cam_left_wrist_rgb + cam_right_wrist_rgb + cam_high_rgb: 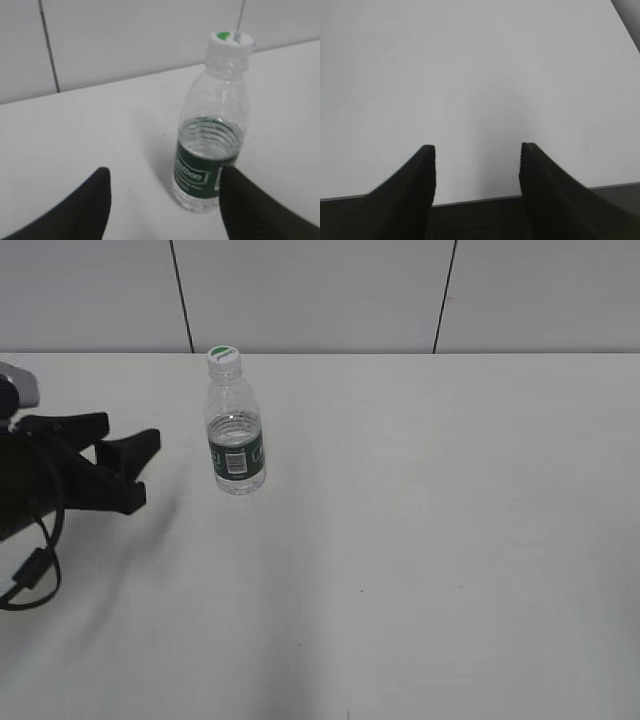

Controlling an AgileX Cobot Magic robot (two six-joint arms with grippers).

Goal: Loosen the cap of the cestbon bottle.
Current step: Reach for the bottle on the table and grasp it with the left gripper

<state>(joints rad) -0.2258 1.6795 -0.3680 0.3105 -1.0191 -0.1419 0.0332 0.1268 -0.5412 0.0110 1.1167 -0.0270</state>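
The cestbon bottle [236, 445] stands upright on the white table, left of centre, clear and ribbed with a dark green label. Its white cap [223, 358] with a green mark sits on top. My left gripper [140, 470] is open and empty, to the left of the bottle and apart from it. In the left wrist view the bottle [210, 150] stands just beyond the right fingertip of the open jaws [165, 187], with the cap [231, 42] above. My right gripper [477, 150] is open and empty over bare table; it does not show in the exterior view.
The white table [430, 540] runs back to a panelled wall [320, 290]. The table's near edge [480, 200] shows below the right gripper's fingers. A black cable [30, 575] hangs from the left arm.
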